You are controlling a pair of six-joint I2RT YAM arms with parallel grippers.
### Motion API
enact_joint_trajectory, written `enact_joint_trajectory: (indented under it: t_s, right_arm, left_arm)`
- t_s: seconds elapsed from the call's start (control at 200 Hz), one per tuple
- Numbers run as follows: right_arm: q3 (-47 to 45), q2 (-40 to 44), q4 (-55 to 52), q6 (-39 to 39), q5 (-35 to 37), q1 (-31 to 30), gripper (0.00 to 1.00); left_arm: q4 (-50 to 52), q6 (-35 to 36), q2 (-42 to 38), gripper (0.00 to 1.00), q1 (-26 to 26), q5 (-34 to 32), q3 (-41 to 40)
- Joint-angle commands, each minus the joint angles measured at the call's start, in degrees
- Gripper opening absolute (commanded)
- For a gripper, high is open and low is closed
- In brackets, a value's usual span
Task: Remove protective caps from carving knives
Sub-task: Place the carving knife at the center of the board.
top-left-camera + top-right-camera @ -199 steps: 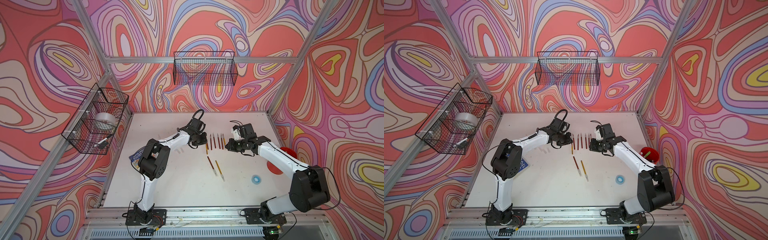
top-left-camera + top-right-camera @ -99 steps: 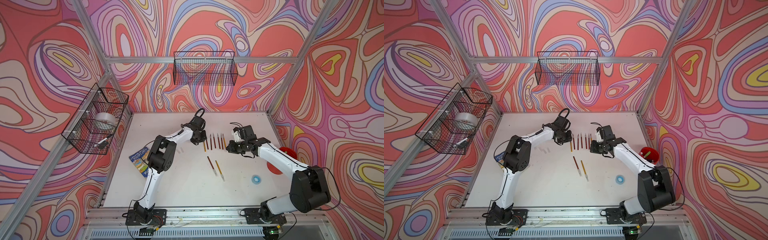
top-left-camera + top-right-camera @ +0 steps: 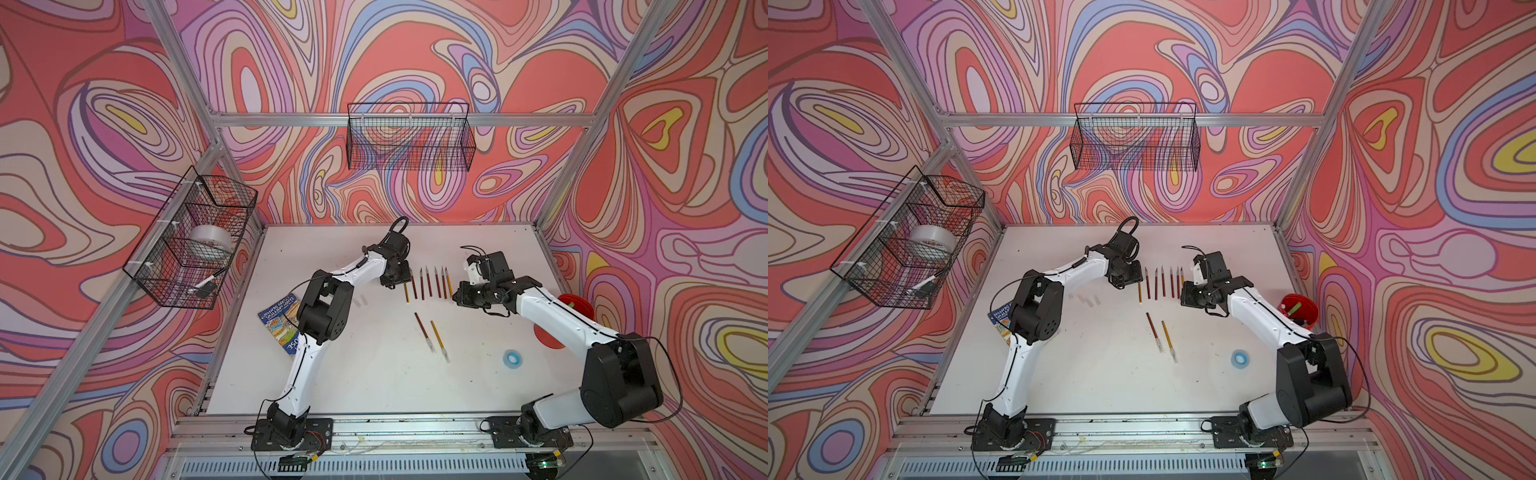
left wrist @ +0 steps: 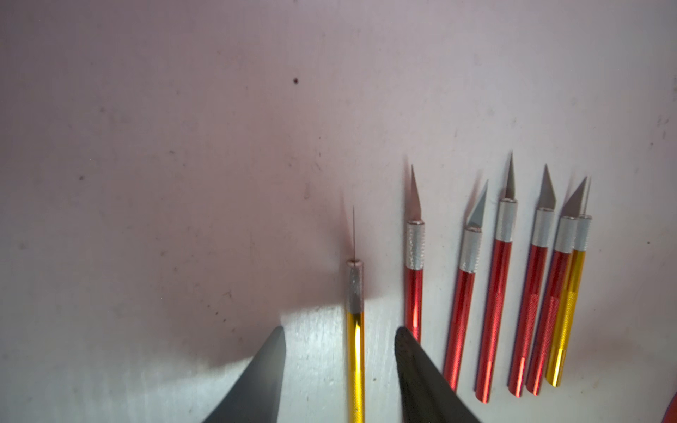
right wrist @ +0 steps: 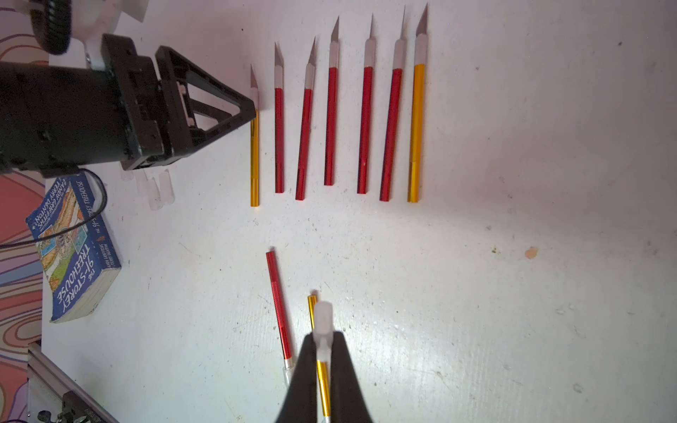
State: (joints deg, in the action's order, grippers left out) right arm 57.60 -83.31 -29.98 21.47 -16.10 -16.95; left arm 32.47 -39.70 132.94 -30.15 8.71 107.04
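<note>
Several carving knives [image 3: 428, 283] with bare grey blades lie in a row on the white table [image 3: 374, 382]. My left gripper [image 4: 339, 329] is open astride the yellow-handled knife [image 4: 355, 348] at the row's left end, and its fingers [image 4: 269, 362] do not touch that knife. My right gripper [image 5: 324, 338] is shut on a whitish protective cap [image 5: 323, 316] and hangs above two more knives [image 3: 424, 328] nearer the front. Those two still wear caps [image 3: 446, 356]. In both top views the right gripper [image 3: 1185, 296] sits just right of the row. Loose caps [image 5: 158, 190] lie left of the row.
A blue book [image 3: 280, 322] lies near the left arm's elbow. A blue tape ring [image 3: 512, 358] sits front right, and a red bowl [image 3: 575, 305] stands at the right edge behind the right arm. Wire baskets [image 3: 409, 139] hang on the walls.
My left gripper has opened and let go of the yellow-handled knife, which now lies at the left end of the row. The right arm has hardly moved.
</note>
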Motion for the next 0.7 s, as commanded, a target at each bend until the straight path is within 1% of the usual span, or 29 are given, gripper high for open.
enact_joint_trajectory:
  t_s: [0.0,0.12,0.25,0.336,0.431,0.536,0.696]
  right_arm:
    - [-0.87,2.09,0.72,-0.05,-0.8,-0.24,0.0]
    - [-0.96,2.36,0.49,0.49,-0.82,-1.85,0.0]
    - [0.51,0.31,-0.22,0.91,3.07,-8.99,0.0]
    - [1.8,-2.81,1.06,1.95,3.43,-13.47,0.0]
    - [4.71,-8.33,2.52,2.75,4.65,-18.34,0.0]
    - [9.53,-16.03,4.26,3.32,4.28,-23.11,0.0]
    - [19.4,-28.49,4.49,3.32,3.54,-27.31,0.0]
  left_arm:
    - [2.03,-0.64,-1.05,0.52,0.44,-1.33,-0.52]
    - [1.34,-0.29,-8.14,0.53,0.44,-3.62,-5.09]
    - [-0.76,-0.13,-20.89,0.56,0.75,-8.7,-15.09]
    - [-1.24,-0.38,-29.63,0.57,1.7,-12.33,-21.96]
    - [-1.16,-0.6,-38.45,0.58,3.24,-14.91,-29.41]
    - [-0.7,-1.14,-46.66,0.59,4.93,-16.64,-37.25]
    - [0.09,-2.48,-58.07,0.59,7.04,-18.18,-47.84]
